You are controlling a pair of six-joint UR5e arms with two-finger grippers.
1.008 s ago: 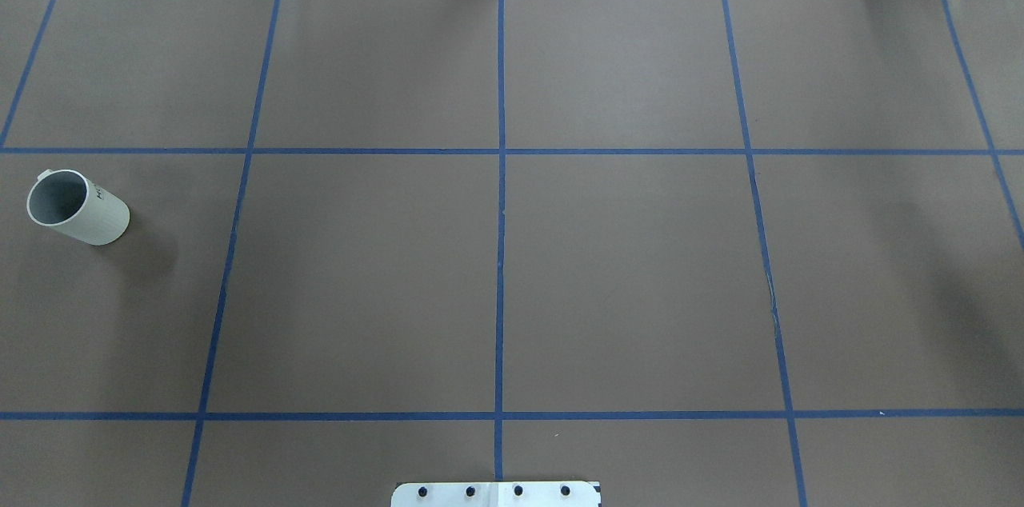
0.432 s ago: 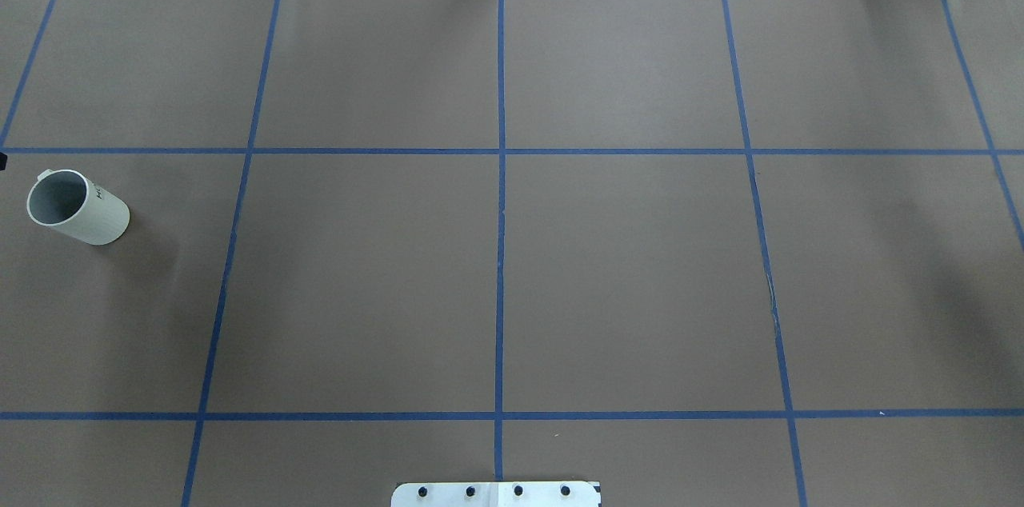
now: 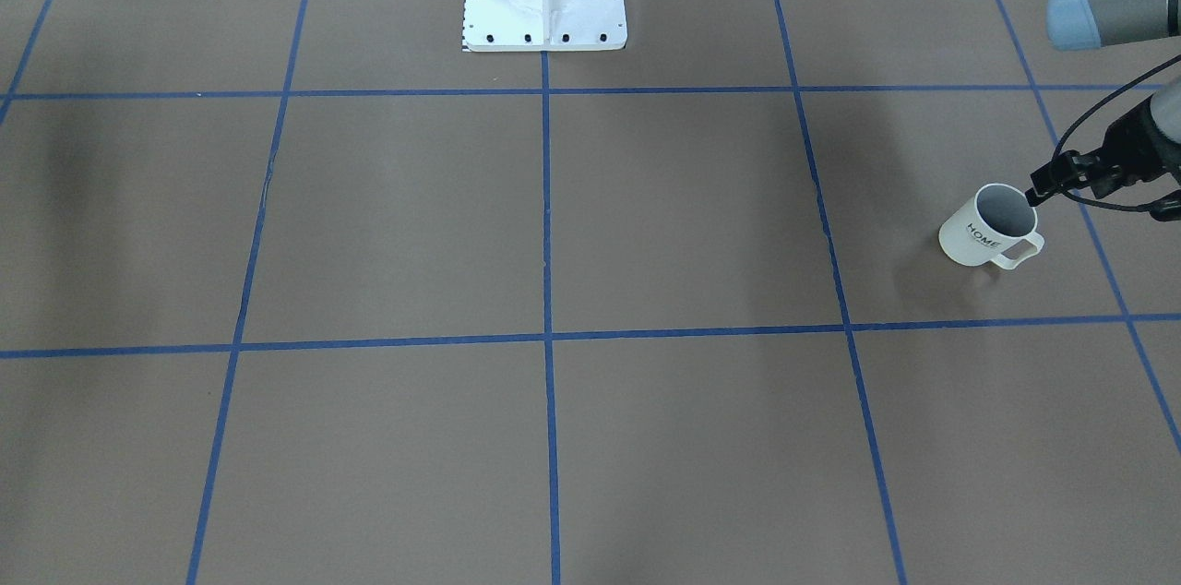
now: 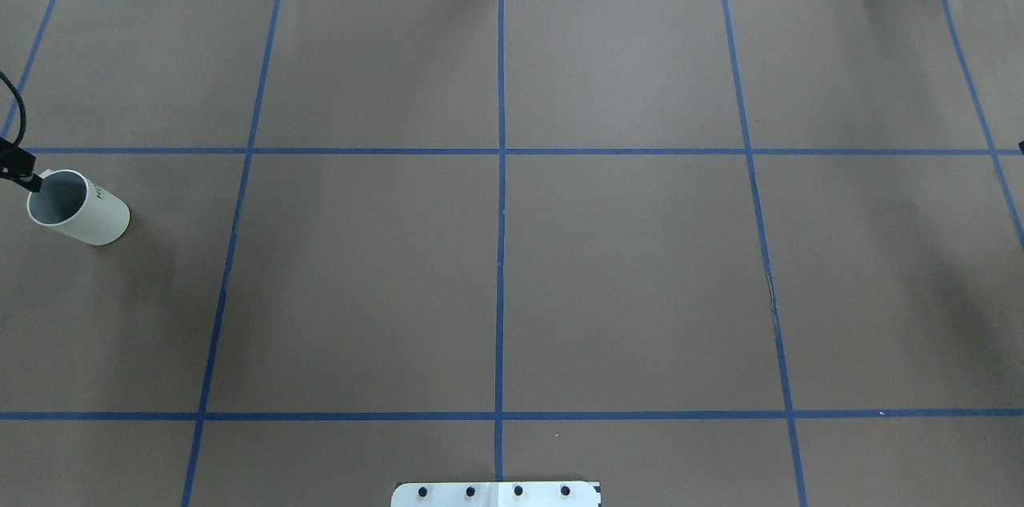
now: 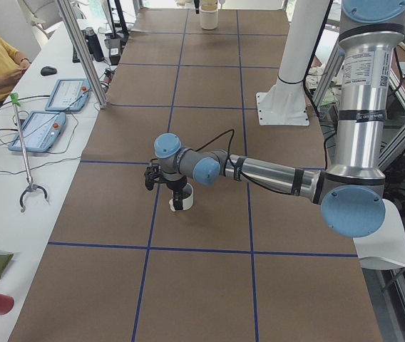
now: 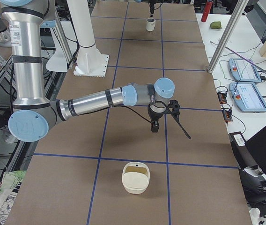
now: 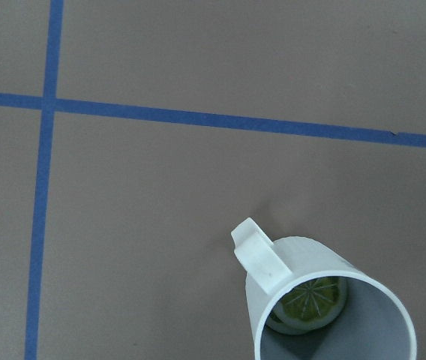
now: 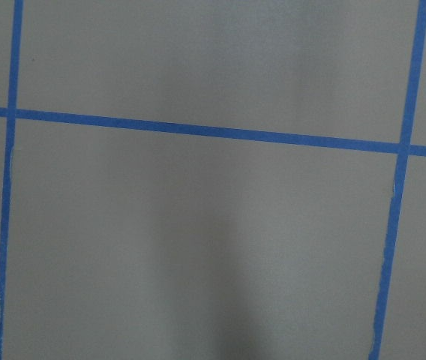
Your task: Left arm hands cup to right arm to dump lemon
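We see the brown table (image 4: pixel 624 275), gridded in blue tape. The left arm (image 5: pixel 274 171) reaches toward the table's left edge, with the left gripper (image 3: pixel 1047 186) at the rim of the cup (image 3: pixel 987 230). We cannot tell how its jaws stand. The right arm (image 6: pixel 95 101) stretches toward the right edge, and the right gripper's (image 6: pixel 163 115) jaws are likewise unreadable. A cream container (image 6: pixel 136 177) sits near that edge. The cup stands upright near the left edge, a lemon slice (image 7: pixel 312 301) at its bottom.

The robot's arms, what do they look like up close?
The left arm and right arm are silver tubes with pale blue joint caps, white printed labels on the uprights and black wrist cables. The left gripper and right gripper are black with thin fingers.
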